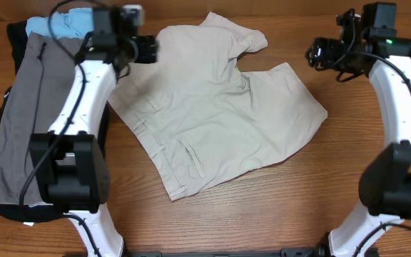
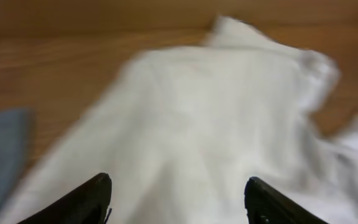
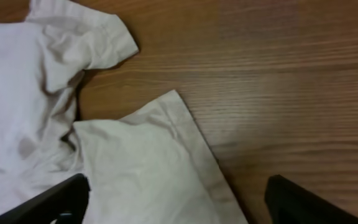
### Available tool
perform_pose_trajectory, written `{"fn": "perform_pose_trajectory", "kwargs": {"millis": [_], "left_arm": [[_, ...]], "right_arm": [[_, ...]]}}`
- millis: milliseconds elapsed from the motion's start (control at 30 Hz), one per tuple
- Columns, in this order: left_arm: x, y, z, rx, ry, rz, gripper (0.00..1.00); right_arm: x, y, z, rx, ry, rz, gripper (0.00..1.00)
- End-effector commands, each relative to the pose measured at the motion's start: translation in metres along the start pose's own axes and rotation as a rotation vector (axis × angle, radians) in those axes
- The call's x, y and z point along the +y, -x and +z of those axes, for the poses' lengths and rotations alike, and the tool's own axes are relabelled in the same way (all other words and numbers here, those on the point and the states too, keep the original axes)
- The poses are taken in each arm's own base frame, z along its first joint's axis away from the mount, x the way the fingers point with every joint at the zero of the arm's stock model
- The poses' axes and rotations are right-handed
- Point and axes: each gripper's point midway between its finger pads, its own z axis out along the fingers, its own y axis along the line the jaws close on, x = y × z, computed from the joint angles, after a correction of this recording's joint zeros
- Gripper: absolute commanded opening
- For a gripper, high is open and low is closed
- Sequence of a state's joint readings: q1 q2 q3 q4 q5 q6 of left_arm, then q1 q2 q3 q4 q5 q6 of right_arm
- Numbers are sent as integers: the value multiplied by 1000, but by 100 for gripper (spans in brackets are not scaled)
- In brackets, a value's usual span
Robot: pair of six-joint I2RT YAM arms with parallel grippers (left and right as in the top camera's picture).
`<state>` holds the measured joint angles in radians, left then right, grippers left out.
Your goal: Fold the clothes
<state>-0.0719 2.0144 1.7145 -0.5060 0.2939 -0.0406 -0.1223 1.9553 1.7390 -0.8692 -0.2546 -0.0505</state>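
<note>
The beige shorts (image 1: 216, 107) lie spread flat and wrinkled in the middle of the wooden table, waistband toward the front left, two legs toward the back right. My left gripper (image 1: 148, 48) is open and empty, raised over the shorts' back left part; its view shows blurred pale cloth (image 2: 216, 137) between the fingers (image 2: 178, 193). My right gripper (image 1: 318, 53) is open and empty, raised over bare wood right of the shorts. Its view shows both leg hems (image 3: 148, 162) to the left.
A pile of other clothes lies at the left edge: grey shorts (image 1: 23, 107) over a dark item, with a light-blue garment (image 1: 66, 23) at the back. The wooden table (image 1: 348, 178) extends to the right and front.
</note>
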Motion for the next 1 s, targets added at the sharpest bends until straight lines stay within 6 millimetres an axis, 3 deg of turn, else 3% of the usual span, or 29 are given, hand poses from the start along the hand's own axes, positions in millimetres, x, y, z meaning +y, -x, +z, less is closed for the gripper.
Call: {"fn": "perform_pose_trajectory", "kwargs": {"millis": [0,167,300,467,533,600,667,700,833,967], "left_arm": [[-63,-1,-7,50,-196,50,71],[-95,-45,-6,220,-210,53,66],[-99,-59,-6,271,-187,59,67],[-99,-67,-8,305,-174,54,67],[-98,-67,-8,307,-174,54,68],[-99,-68,-8,309,-173,49,66],[-99,-70,-9,322,-169,22,66],[-99,-74,-9,336,-166,7,64],[-105,-87,-7,374,-164,11,63],[-109,-107,-1,417,-116,48,63]], "right_arm": [[-5,-11,43,54,4,-82,96],[-2,-29,93,110,43,-116,97],[3,-43,116,149,66,-175,94],[13,-63,138,207,90,-204,83],[15,-65,140,211,91,-204,71],[13,-63,141,206,76,-164,51],[3,-60,140,201,33,-68,18],[-4,-60,138,205,17,-16,6],[-26,-65,123,242,-17,132,5],[-63,-90,89,351,-125,401,5]]}}
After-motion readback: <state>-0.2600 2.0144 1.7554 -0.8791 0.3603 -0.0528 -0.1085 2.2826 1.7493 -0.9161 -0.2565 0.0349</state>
